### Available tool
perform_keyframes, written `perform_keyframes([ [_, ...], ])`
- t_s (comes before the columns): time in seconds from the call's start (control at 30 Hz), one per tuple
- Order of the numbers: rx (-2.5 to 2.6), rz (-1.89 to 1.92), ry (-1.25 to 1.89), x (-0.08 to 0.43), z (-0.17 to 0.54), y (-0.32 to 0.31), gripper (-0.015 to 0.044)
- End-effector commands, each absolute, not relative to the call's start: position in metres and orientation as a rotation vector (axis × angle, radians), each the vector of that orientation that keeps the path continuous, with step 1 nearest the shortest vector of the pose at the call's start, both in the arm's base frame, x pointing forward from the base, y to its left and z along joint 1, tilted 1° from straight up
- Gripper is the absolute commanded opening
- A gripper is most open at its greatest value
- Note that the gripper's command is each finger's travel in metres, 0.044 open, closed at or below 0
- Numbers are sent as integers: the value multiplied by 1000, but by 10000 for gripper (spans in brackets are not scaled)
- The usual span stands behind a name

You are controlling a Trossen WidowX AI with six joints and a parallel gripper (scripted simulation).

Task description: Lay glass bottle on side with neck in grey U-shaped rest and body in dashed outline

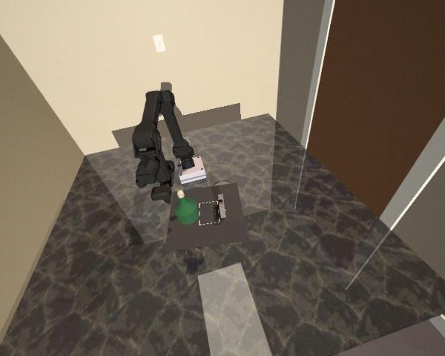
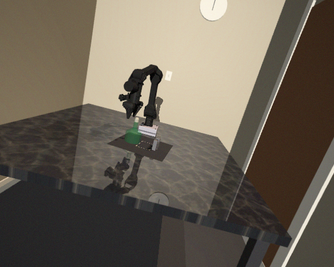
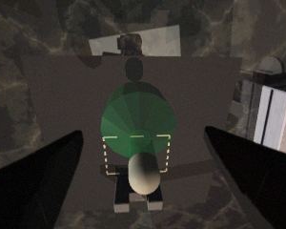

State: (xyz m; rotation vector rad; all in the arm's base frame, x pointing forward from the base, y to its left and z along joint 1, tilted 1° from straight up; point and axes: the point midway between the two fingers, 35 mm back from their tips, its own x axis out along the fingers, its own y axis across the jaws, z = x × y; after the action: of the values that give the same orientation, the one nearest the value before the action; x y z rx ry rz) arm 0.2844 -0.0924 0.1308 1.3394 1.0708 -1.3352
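The green glass bottle (image 1: 186, 212) (image 2: 133, 136) (image 3: 138, 114) stands upright on the dark mat (image 1: 230, 233) (image 2: 161, 156) (image 3: 62, 95), its pale cap up, beside the dashed outline (image 1: 199, 224) (image 3: 169, 138). The grey U-shaped rest (image 1: 222, 207) (image 2: 155, 144) (image 3: 121, 207) stands at the outline's far side from the bottle; nothing lies in it. My gripper (image 2: 131, 116) (image 3: 145, 134) is open and empty, pointing downward above the bottle. In the wrist view its fingers appear wide apart, either side of the bottle, touching nothing. In the top view its fingertips are hard to make out.
My arm's white base block (image 1: 192, 176) (image 2: 147, 130) (image 3: 276, 119) stands close behind the mat, near the bottle. A wall (image 1: 215, 57) (image 2: 190, 86) rises behind the arm. The table's front edge (image 2: 150, 207) shows in the exterior view.
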Motion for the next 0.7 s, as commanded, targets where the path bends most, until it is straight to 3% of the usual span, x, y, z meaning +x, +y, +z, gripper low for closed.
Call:
perform_keyframes([
  [0.0,1338,-1341,1071,286,131,-88,440],
  [0.67,1341,-1340,1072,292,130,-56,440],
])
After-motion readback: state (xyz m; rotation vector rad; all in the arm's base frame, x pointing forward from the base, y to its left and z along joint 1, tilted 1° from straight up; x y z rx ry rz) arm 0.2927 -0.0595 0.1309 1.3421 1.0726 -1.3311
